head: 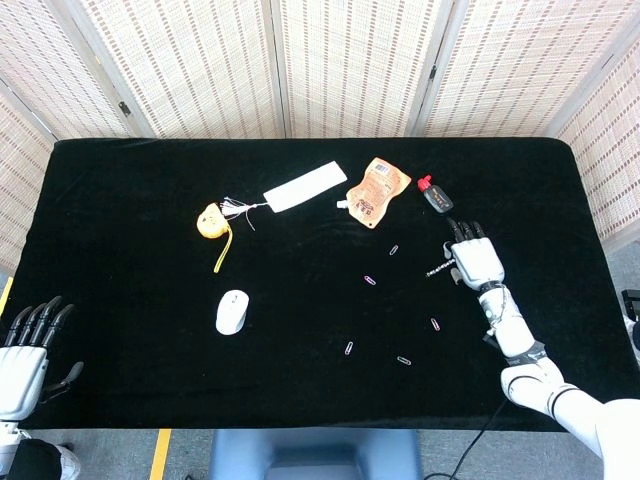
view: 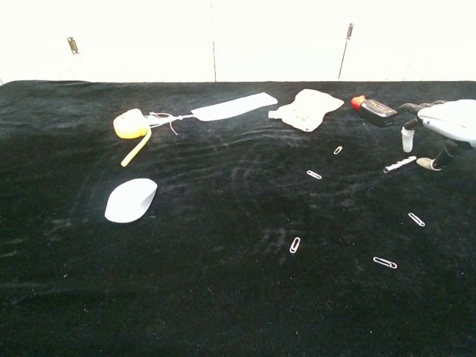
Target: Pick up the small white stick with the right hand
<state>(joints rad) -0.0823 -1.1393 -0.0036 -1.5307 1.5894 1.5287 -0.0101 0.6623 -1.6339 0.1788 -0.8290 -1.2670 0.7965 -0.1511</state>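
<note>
The small white stick [head: 438, 268] [view: 399, 163] lies flat on the black table, at the right. My right hand [head: 473, 258] [view: 439, 126] hovers just right of it, palm down, fingers apart, holding nothing. In the chest view its fingertips [view: 407, 139] hang right above the stick's right end; whether they touch it I cannot tell. My left hand [head: 25, 350] rests open at the table's near left corner, far from the stick, and shows only in the head view.
Several paper clips [head: 435, 323] lie scattered near the stick. A black bottle with a red cap [head: 435, 195] and an orange pouch [head: 377, 190] sit behind it. A white mouse [head: 232, 311], a yellow tape measure [head: 210, 221] and a white flat strip [head: 304, 186] lie further left.
</note>
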